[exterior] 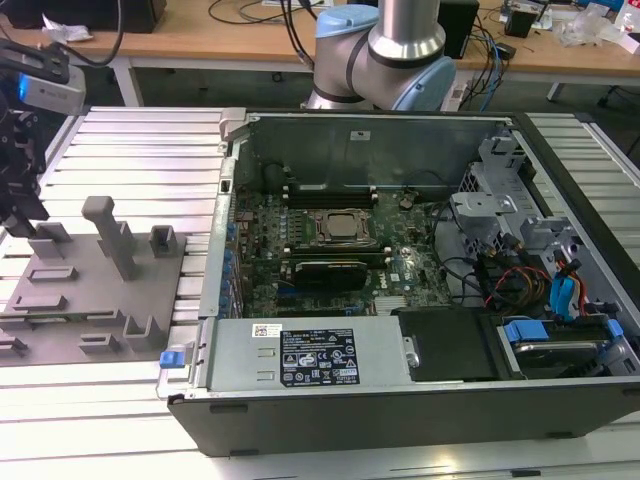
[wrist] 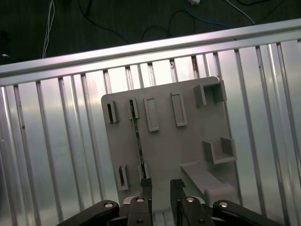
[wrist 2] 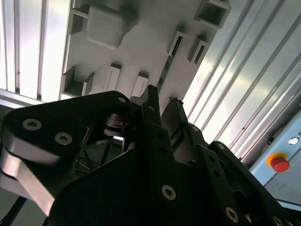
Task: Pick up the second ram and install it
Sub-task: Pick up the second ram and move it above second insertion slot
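Your claw (wrist: 161, 188) is spread, with a clear gap between its fingertips (wrist: 146, 189) and nothing pinched in it. The memory stick (wrist: 137, 141) stands on its long edge in the slots of the grey holder plate (wrist: 188, 155), just ahead of the claw and running straight away from it. Its near end lines up more with one finger than with the middle of the gap, and I cannot tell whether the two touch. You should expect the stick to be light and stiff but thin and easily cracked, with little to hold. Close on its two flat faces near the middle of the upper edge, squarely and gently, and keep off the contact edge seated in the holder. The open computer case (exterior: 400, 250) lies well away from the claw.
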### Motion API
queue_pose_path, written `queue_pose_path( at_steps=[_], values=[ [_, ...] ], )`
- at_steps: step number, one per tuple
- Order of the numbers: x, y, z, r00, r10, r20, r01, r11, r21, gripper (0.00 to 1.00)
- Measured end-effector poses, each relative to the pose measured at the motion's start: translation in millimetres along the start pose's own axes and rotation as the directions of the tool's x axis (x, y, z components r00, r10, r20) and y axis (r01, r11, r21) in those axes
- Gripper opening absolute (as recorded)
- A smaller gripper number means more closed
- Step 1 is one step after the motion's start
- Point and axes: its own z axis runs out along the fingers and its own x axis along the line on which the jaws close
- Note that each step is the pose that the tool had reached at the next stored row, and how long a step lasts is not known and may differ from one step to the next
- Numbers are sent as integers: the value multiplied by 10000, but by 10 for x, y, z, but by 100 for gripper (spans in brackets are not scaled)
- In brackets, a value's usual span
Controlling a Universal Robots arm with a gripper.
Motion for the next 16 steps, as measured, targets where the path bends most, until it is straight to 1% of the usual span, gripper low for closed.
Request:
queue_pose_path(
  at_steps=[2, 11, 16],
  values=[
    [0, 0, 7, 10000, -2, 0, 2, 10000, 0, 30],
    [1, -2, 84, 10000, -21, -1, 21, 10000, 0, 30],
    [2, -3, 139, 10000, -40, -1, 40, 10000, -1, 30]
  ],
)
